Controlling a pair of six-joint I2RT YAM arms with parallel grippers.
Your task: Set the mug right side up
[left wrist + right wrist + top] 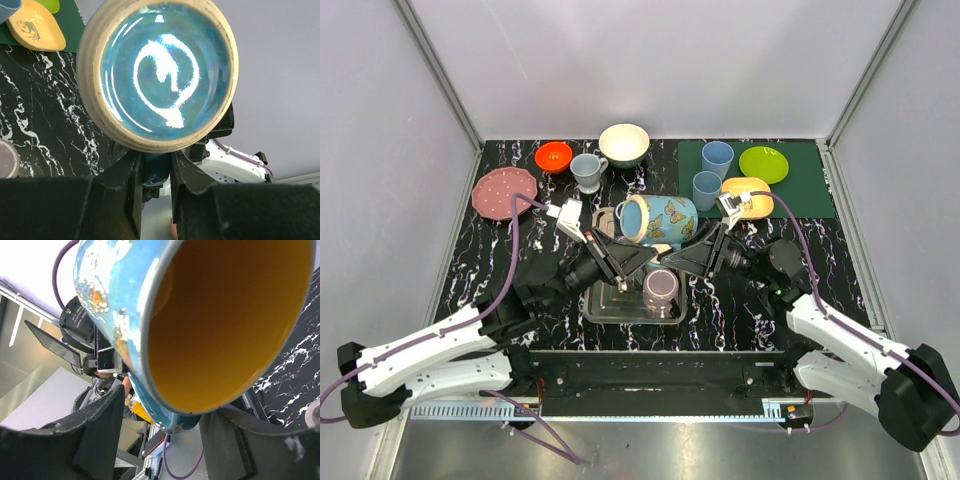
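Glazed ceramic is what I have to manage: the blue butterfly-printed ceramic mug [665, 215] hangs on its side in the air above the shallow metal tray [600, 308], with its cream-ringed base toward my left arm and its yellow-lined mouth toward my right. I judge it heavy for its size, rigid, slick on the glaze and likely to chip if dropped. The left gripper [156, 169] is almost closed on a blue part tucked under the base, which I take to be the handle or lower wall, so the weight hangs from a small pinch. The right gripper [167, 405] is spread wide, its fingers [100, 430] straddling the handle below the rim; I can't tell whether either touches. The rim wall looks like the sounder hold for the turn. A mauve cup [661, 290] stands in the tray directly below, so room there is tight, and a pale blue tumbler [706, 188] stands just behind the mug. Black marble tabletop [715, 305] shows beside the tray on the right.
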